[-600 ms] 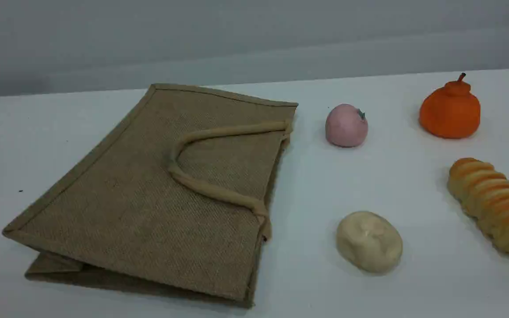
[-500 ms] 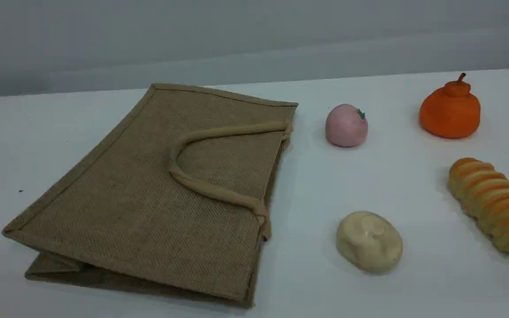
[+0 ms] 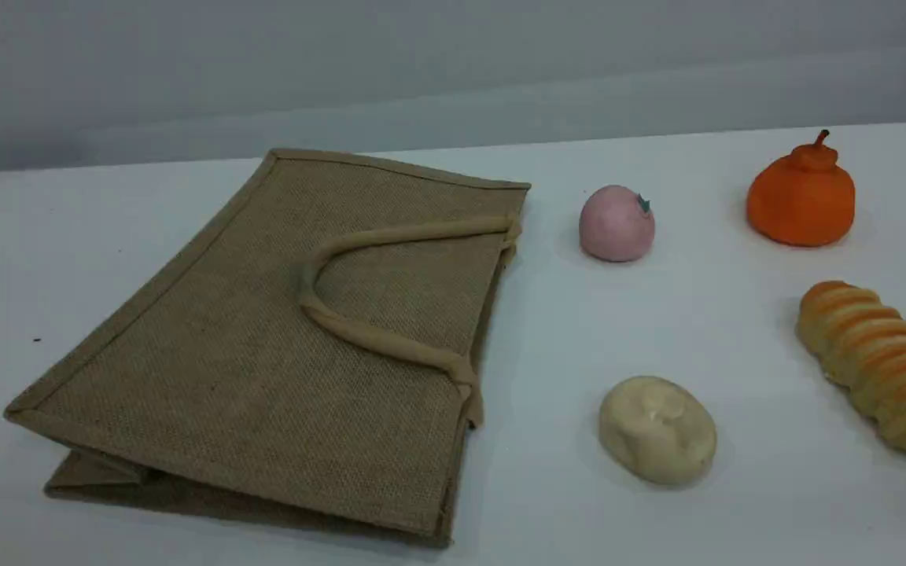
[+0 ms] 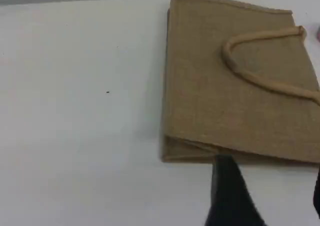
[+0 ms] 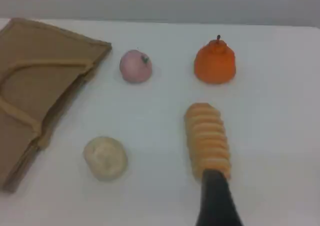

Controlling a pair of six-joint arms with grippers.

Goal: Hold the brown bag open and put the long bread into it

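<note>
1. Scene view: you saw the brown bag [image 3: 264,346] lying flat toward the table's [image 3: 547,330] left edge, mouth shut, handle [image 3: 359,334] on top, so it needed opening first.
2. The long bread [image 3: 878,369] lay by the right edge, apart from the cream bun [image 3: 657,428], pink fruit [image 3: 616,223] and orange fruit [image 3: 801,196].
3. Wrist views: left gripper [image 4: 270,196] hung high up, well short of the bag, right gripper [image 5: 217,198] high up, well short of the bread; both apparently wide, empty.
4. White tabletop, grey wall [image 3: 453,71] behind.

Place: looked like a lab test bench, not a home.
Surface: a bare white table [image 3: 547,503].
Backdrop: a plain grey wall [image 3: 421,71] stood behind it.
Props: toy-like food, an orange pear-shaped fruit [image 3: 801,195] and a pink ball [image 3: 616,223], was laid out well apart.
</note>
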